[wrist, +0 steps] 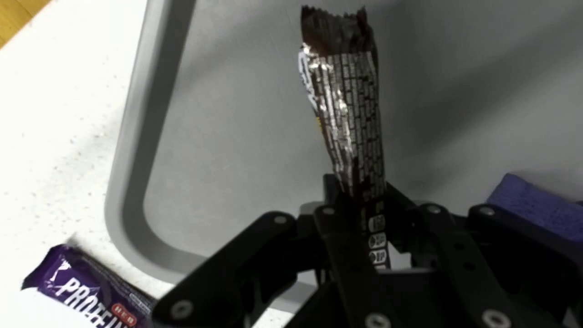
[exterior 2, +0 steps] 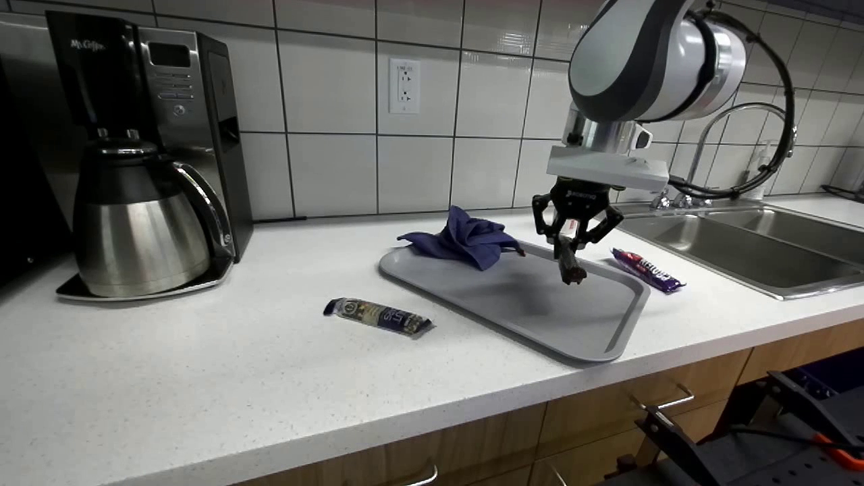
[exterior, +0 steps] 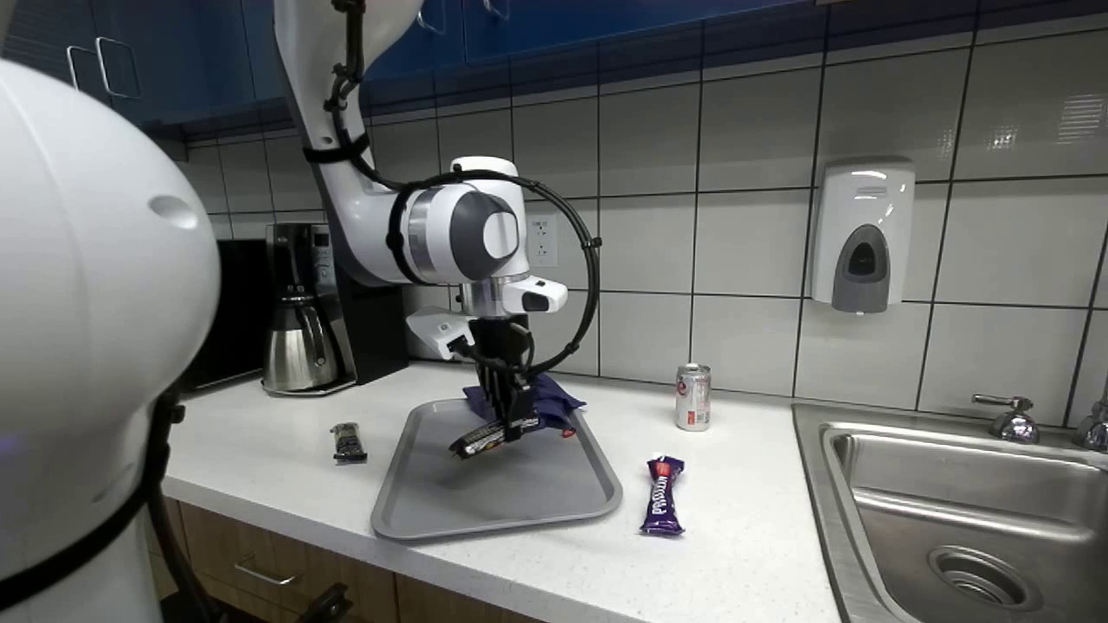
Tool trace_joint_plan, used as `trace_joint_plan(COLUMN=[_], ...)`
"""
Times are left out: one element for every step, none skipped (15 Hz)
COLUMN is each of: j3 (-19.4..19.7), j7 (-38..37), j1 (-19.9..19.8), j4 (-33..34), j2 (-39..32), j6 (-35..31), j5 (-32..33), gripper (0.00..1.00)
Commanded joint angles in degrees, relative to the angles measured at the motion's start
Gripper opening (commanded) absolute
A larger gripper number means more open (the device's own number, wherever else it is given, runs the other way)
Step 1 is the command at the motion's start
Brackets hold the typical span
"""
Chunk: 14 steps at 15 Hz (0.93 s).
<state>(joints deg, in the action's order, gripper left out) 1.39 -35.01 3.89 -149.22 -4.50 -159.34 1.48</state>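
Note:
My gripper is shut on a dark-wrapped snack bar, gripping it partway along its length. In the wrist view the bar's crimped end sticks out past the fingertips, and the fingers cover part of the wrapper. Both exterior views show the bar tilted, its free end low, over the grey tray. A gap and shadow suggest it is just off the tray's surface. Behind the gripper a crumpled dark blue cloth lies on the tray's back part.
A purple protein bar lies beside the tray on the sink side. Another small bar rests on the counter across the tray. A can stands near the wall. The coffee maker's carafe stands farther along the counter.

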Motion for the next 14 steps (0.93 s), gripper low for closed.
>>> trace_joint_plan(j3=[0.21, 0.44, 0.63, 0.82, 1.04, 1.26, 1.47, 1.68, 1.91, 2.04, 2.26, 2.45, 2.62, 2.75], j7=[7.26, 8.36, 9.79, 10.98, 12.34, 13.33, 14.36, 15.3, 16.17, 17.21, 18.18, 18.96, 19.88, 20.63], j1=[-1.89, -2.19, -2.54, -2.85, -3.18, -3.46, -3.8, -4.08, -4.37, -4.69, -5.01, -5.27, -5.65, -5.95], j4=[3.01, 3.61, 4.24, 4.86, 5.49, 6.21, 6.92, 7.58, 8.3, 9.03, 9.75, 10.55, 11.34, 12.17], j2=[-0.62, -0.97, -1.37, -1.72, -2.17, -2.64, -3.23, -3.77, -4.41, -5.01, -5.7, -6.38, -7.15, -7.82], j6=[2.54, 2.65, 2.82, 3.06, 3.29, 3.64, 3.92, 4.24, 4.54, 4.85, 5.0, 5.21, 5.23, 5.41], j5=[-2.77, -2.87, -3.28, -3.57, -3.87, -3.93, -3.94, -4.0, -3.89, -4.01, -4.03, -3.99, -4.02, -4.02], gripper=[0.06, 0.06, 0.06, 0.06, 0.06, 0.06, 0.06, 0.06, 0.06, 0.06, 0.06, 0.06, 0.06, 0.06])
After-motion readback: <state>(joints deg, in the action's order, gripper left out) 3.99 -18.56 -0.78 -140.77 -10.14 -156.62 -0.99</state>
